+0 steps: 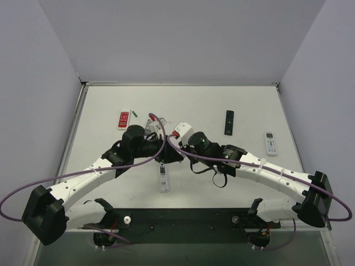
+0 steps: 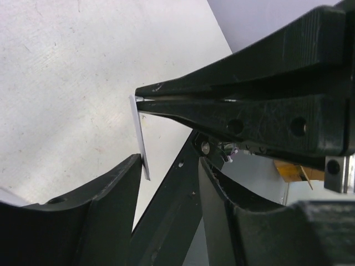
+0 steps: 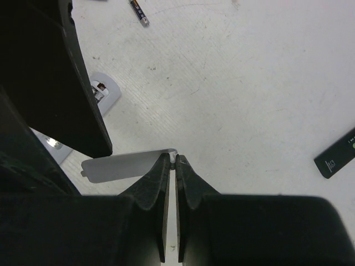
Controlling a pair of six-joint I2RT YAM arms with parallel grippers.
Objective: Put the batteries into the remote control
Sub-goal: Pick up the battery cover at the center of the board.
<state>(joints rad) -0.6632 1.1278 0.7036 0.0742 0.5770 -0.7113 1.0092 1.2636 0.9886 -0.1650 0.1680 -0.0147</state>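
The white remote control (image 1: 163, 178) lies on the table just below both grippers. In the right wrist view its rounded end with the recess (image 3: 103, 92) shows behind the left arm's dark finger. My right gripper (image 3: 176, 159) is shut on the end of a thin white battery cover (image 3: 122, 167) and holds it above the table. In the left wrist view the cover (image 2: 140, 133) is edge-on, its lower end against my open left gripper's (image 2: 169, 216) left finger (image 2: 94, 210). A green battery (image 1: 135, 111) lies at the far left. A dark battery (image 3: 140, 12) lies further off.
A red remote (image 1: 123, 119) lies at the far left, a black remote (image 1: 229, 122) at the far right, also in the right wrist view (image 3: 335, 158). A white remote with a display (image 1: 270, 143) lies near the right edge. Purple cables loop round both arms.
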